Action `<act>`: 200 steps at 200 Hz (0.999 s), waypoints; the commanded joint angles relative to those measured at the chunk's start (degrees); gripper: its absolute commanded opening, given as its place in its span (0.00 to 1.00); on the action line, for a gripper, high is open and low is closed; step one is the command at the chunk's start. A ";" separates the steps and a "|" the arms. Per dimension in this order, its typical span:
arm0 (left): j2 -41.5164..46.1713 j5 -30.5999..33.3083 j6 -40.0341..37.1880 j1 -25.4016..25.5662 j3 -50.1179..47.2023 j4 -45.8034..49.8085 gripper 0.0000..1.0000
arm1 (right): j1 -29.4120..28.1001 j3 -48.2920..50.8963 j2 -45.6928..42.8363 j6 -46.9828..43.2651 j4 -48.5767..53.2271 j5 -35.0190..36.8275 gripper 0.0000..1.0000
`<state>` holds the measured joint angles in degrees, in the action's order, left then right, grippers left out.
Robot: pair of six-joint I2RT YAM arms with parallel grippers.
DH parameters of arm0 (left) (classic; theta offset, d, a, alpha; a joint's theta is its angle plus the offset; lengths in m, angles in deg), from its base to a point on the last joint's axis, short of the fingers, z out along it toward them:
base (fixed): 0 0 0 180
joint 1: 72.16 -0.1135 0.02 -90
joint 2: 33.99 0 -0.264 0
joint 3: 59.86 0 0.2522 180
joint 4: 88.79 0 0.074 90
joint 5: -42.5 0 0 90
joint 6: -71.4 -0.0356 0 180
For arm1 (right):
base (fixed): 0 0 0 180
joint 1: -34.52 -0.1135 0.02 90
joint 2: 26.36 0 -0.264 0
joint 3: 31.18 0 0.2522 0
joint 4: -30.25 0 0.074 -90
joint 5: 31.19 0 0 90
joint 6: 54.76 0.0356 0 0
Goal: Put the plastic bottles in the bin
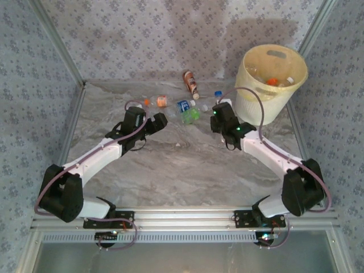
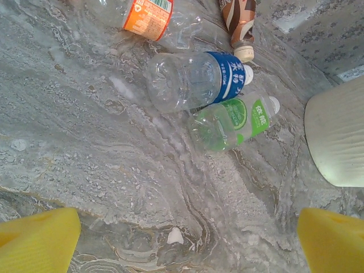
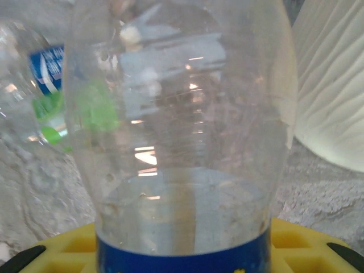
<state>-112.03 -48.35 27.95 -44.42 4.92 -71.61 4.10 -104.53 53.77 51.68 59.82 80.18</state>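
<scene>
My right gripper point(image 1: 219, 110) is shut on a clear plastic bottle point(image 3: 181, 131) with a dark blue label, close beside the pale yellow bin point(image 1: 272, 79). The bottle's blue cap end point(image 1: 218, 95) points away from me. Some bottles lie inside the bin. My left gripper point(image 2: 185, 244) is open over bare table, its yellow fingers point(image 2: 37, 239) wide apart. Ahead of it lie a blue-label bottle point(image 2: 196, 79), a green-label bottle point(image 2: 233, 122), an orange-label bottle point(image 2: 148, 16) and a brown-label bottle point(image 2: 239, 23).
The bin's ribbed wall point(image 3: 330, 85) is just right of the held bottle. A small white fleck point(image 2: 175, 236) lies on the marble table point(image 1: 182, 165). Patterned walls close in the back and sides.
</scene>
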 commanded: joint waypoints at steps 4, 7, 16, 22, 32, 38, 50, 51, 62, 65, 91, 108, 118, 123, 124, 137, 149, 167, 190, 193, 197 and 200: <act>-0.18 -0.99 0.12 -0.46 0.92 -0.26 0.98 | -0.17 0.69 -5.79 -2.99 -4.96 -1.33 0.46; -0.26 -1.00 0.12 -0.43 0.92 -0.27 0.98 | -0.11 0.70 -6.39 -3.22 -5.48 -1.47 0.46; -0.26 -1.00 0.13 -0.42 0.89 -0.28 0.98 | -0.13 0.94 -8.21 -4.29 -7.04 -1.50 0.46; -0.29 -1.03 0.13 -0.41 0.90 -0.20 0.98 | -0.08 1.02 -9.38 -4.88 -8.21 -1.50 0.46; -0.38 -1.01 0.18 -0.41 0.99 -0.17 0.98 | 0.28 1.05 -11.26 -5.71 -10.16 -1.52 0.46; -0.36 -1.01 0.13 -0.41 1.00 -0.17 0.98 | 0.55 1.04 -12.29 -6.39 -11.16 -1.59 0.46; -0.49 -1.00 0.23 -0.43 1.00 -0.17 0.98 | 1.34 0.88 -13.99 -7.52 -13.58 -2.06 0.46; -0.55 -1.00 0.22 -0.42 0.96 -0.17 0.98 | 1.46 0.84 -14.15 -7.59 -13.77 -2.18 0.46; -0.71 -1.00 0.41 -0.41 1.09 -0.17 0.98 | 2.69 0.20 -15.12 -8.56 -15.24 -2.80 0.46; -0.78 -1.02 0.47 -0.41 1.12 -0.17 0.98 | 3.05 -0.11 -15.30 -8.80 -15.68 -2.97 0.46; -1.26 -1.13 0.70 -0.41 1.29 -0.26 0.98 | 7.31 -2.54 -15.76 -10.20 -19.02 -4.80 0.46; -1.56 -1.28 0.87 -0.41 1.50 -0.33 0.98 | 11.16 -5.00 -14.92 -10.21 -21.31 -8.03 0.47; -1.68 -1.36 0.94 -0.42 1.53 -0.34 0.98 | 13.81 -7.14 -13.88 -10.01 -21.36 -9.93 0.47; -1.66 -1.36 0.94 -0.44 1.53 -0.34 0.98 | 15.23 -8.12 -13.17 -9.58 -21.43 -11.03 0.47; -1.67 -1.36 0.97 -0.47 1.53 -0.34 0.98 | 15.53 -8.19 -13.04 -9.54 -21.39 -11.14 0.47; -1.62 -1.22 1.06 -0.42 1.53 -0.34 0.98 | 19.27 -11.96 -10.82 -8.04 -21.34 -13.50 0.47; -1.44 -1.18 1.15 -0.46 1.42 -0.34 0.98 | 22.77 -14.99 -8.26 -5.57 -19.79 -16.02 0.48; -1.09 -1.01 1.07 -0.47 1.32 -0.10 0.98 | 26.63 -20.62 -3.78 -4.97 -16.40 -20.14 0.49; -0.78 -0.43 0.73 -0.38 1.33 0.31 0.98 | 30.43 -27.12 1.39 -5.11 -14.41 -22.40 0.50; -0.80 -0.35 0.59 -0.41 1.32 0.33 0.98 | 30.84 -27.94 2.05 -5.11 -14.22 -22.42 0.50; -0.79 -0.30 0.58 -0.42 1.35 0.35 0.98 | 31.45 -28.87 2.94 -5.18 -14.08 -22.46 0.50; -0.80 -0.24 0.54 -0.41 1.30 0.42 0.98 | 31.93 -29.48 3.56 -5.31 -13.94 -22.48 0.50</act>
<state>-113.60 -48.54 28.60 -44.44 4.94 -71.72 33.30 -128.14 53.43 45.43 43.17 61.99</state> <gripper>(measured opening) 0.979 0.497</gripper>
